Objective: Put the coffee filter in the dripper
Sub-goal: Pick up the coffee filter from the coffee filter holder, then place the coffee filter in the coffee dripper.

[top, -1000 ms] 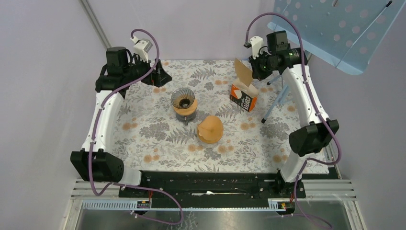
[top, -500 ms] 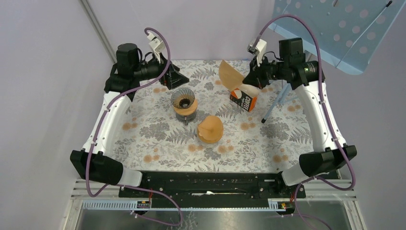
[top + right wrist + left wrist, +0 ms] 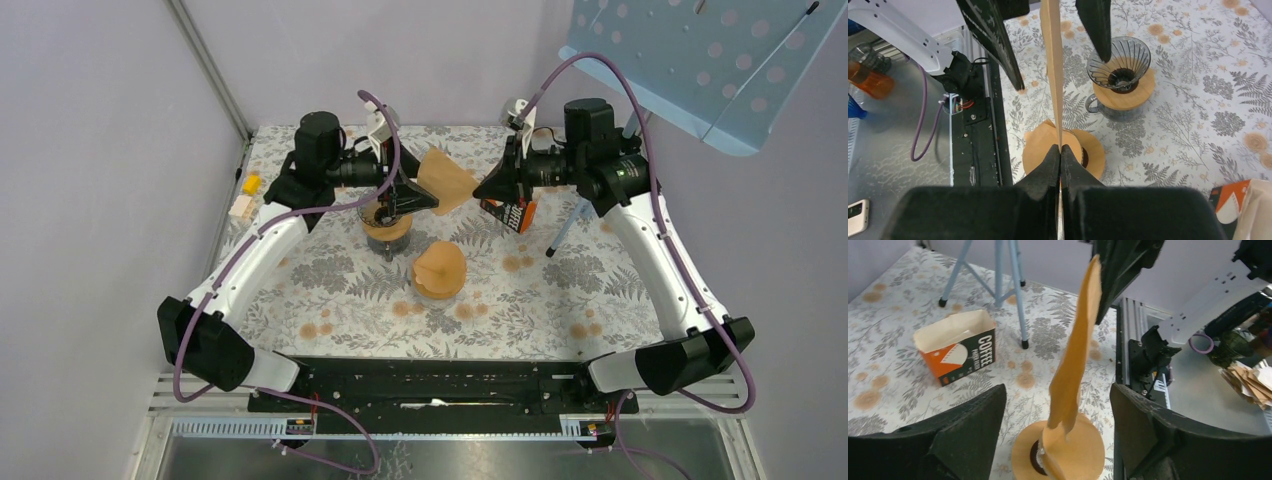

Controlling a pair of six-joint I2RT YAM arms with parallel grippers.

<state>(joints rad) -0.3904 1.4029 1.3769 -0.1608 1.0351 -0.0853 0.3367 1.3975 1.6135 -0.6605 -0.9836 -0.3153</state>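
Above the floral-patterned bench (image 3: 330, 290), between the clear ribbed glass dripper on its wooden collar (image 3: 1120, 75) and the open orange cardboard box (image 3: 955, 352), the flat brown paper coffee filter (image 3: 1051, 60) hangs in the air, not yet in the dripper. The right hand (image 3: 1060, 150) is clenched on one edge of it. The left hand (image 3: 1057, 392) is spread wide, one finger on each side of the sheet and touching nothing. This looks like a handover or an opening-out of the folded paper. The left hand should probably close lightly on the free edge without creasing it. The right should let go only once that grip is sure, and the cone then needs its point aimed down into the dripper's mouth. White capitals on the box's dark panel read "COFFEE"; no other writing is legible.
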